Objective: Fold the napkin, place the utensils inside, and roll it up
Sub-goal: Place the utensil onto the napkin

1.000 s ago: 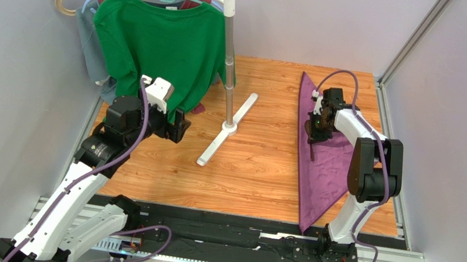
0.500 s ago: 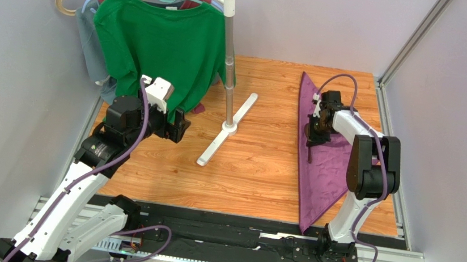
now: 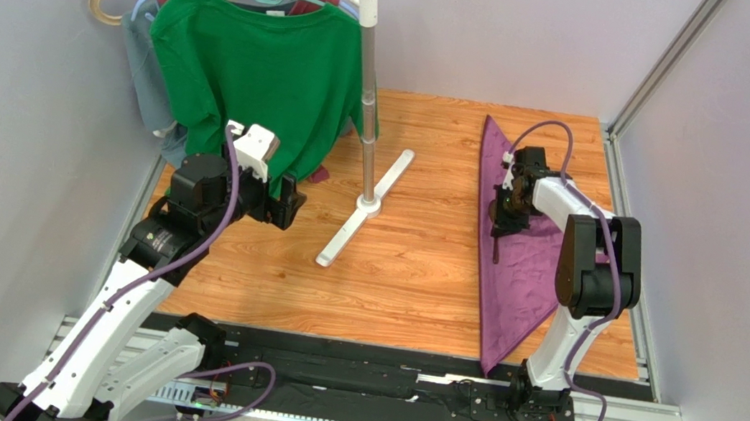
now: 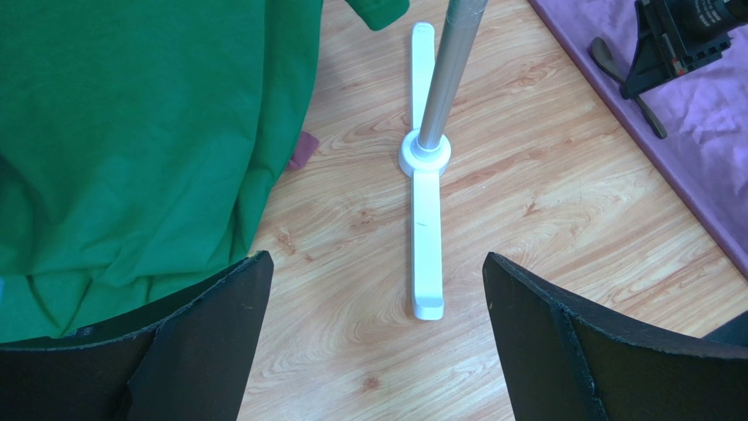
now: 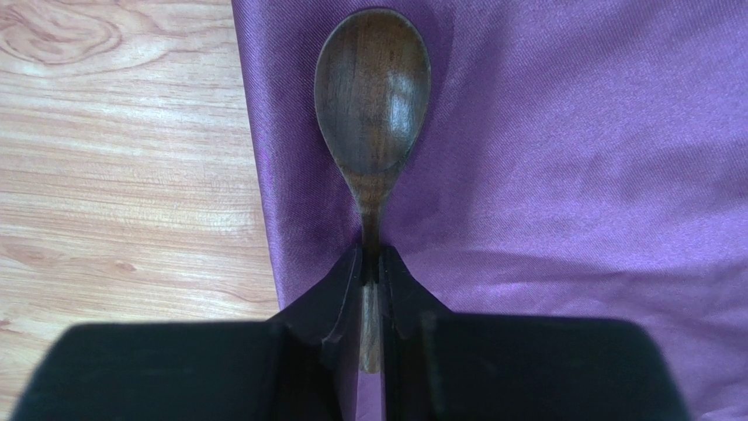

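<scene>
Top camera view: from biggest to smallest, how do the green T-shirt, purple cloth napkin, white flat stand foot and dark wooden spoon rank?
1. green T-shirt, though it hangs nearer the camera
2. purple cloth napkin
3. white flat stand foot
4. dark wooden spoon, partly under the right hand

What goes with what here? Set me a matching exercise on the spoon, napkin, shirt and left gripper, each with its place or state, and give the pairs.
1. spoon
2. napkin
3. shirt
4. left gripper

A. hangs from the rack
B. wide open, holding nothing
C. handle between the right gripper's fingers
D. lies as a triangle on the table

Pairs: 1-C, 2-D, 3-A, 4-B
</scene>
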Controlling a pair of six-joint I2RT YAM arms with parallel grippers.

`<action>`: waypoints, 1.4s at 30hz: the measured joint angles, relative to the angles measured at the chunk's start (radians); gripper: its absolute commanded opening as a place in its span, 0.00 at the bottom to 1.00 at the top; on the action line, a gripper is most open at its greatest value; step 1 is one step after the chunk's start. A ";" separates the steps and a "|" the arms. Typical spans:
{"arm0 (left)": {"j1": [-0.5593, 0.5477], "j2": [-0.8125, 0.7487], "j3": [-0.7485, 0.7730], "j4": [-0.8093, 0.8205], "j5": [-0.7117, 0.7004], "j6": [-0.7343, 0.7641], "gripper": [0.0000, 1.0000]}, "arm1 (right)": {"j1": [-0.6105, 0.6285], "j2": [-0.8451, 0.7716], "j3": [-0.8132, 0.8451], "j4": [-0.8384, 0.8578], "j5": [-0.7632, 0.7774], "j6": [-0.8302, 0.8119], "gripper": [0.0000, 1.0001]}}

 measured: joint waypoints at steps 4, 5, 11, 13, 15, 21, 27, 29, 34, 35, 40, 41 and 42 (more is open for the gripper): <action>0.000 0.000 0.000 0.000 0.001 0.000 0.99 | 0.000 0.000 0.000 -0.002 0.006 0.001 0.26; 0.000 0.000 0.000 0.000 0.001 0.000 0.99 | 0.000 0.000 0.000 -0.002 0.006 0.000 0.29; 0.001 0.000 0.000 0.000 0.002 0.000 0.99 | 0.000 -0.021 0.000 -0.021 0.005 -0.003 0.44; 0.001 0.000 0.000 0.000 0.002 0.000 0.99 | 0.000 -0.048 0.000 -0.032 0.004 -0.004 0.45; 0.001 0.000 0.000 0.000 0.002 0.000 0.99 | 0.000 -0.079 0.000 -0.045 0.003 -0.009 0.44; 0.001 0.000 0.000 0.000 0.002 0.000 0.99 | 0.037 -0.189 -0.004 -0.118 0.038 0.028 0.41; 0.001 -0.002 0.000 0.000 0.004 0.000 0.99 | 0.171 -0.303 -0.091 -0.149 0.058 0.103 0.41; 0.001 -0.003 0.000 0.000 0.007 0.000 0.99 | 0.195 -0.305 -0.105 -0.150 0.058 0.127 0.40; 0.001 -0.008 0.000 0.000 0.007 0.000 0.99 | 0.183 -0.253 -0.062 -0.124 0.079 0.164 0.36; 0.001 -0.010 0.000 0.000 0.006 0.000 0.99 | 0.182 -0.228 -0.035 -0.121 0.091 0.167 0.36; 0.001 -0.012 0.000 0.000 0.005 0.000 0.99 | 0.180 -0.056 0.157 -0.071 0.152 0.167 0.34; 0.001 -0.012 0.000 -0.001 0.003 0.000 0.99 | 0.180 -0.022 0.193 -0.063 0.166 0.166 0.34; 0.001 -0.012 0.000 -0.001 0.002 0.000 0.99 | 0.179 0.010 0.227 -0.061 0.179 0.164 0.33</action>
